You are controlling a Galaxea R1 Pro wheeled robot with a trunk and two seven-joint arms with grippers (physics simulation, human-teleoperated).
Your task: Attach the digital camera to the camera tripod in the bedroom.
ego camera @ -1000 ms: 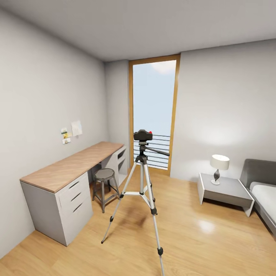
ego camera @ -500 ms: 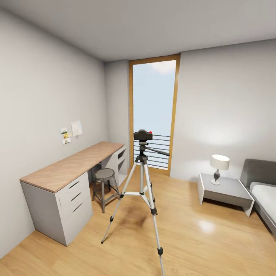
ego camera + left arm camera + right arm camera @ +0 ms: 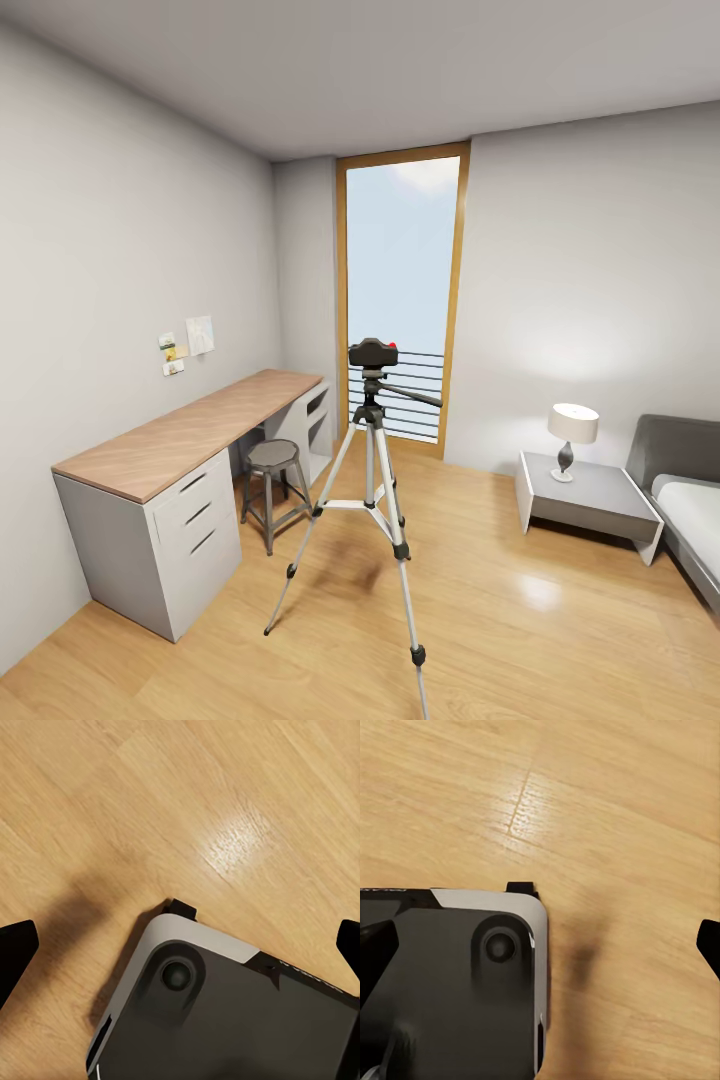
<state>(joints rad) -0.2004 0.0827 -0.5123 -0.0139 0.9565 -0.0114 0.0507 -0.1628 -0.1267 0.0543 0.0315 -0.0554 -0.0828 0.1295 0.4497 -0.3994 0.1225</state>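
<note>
Black and compact, the small digital camera with its red top button [image 3: 373, 352] sits right on the dark grey head of the tall silver-legged camera tripod [image 3: 371, 480], dead centre of the frame on the light wood plank floor [image 3: 520, 620]. Both wrist views look down past the robot's grey base: the left claw [image 3: 180, 945] and right claw [image 3: 540, 945] each hang spread wide, holding nothing. Attachment looks done, I'd say; next comes only confirming the mount.

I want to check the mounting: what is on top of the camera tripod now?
The digital camera sits on the camera tripod head, its red button showing. The joint beneath the camera is hidden, so locking cannot be confirmed.
</note>
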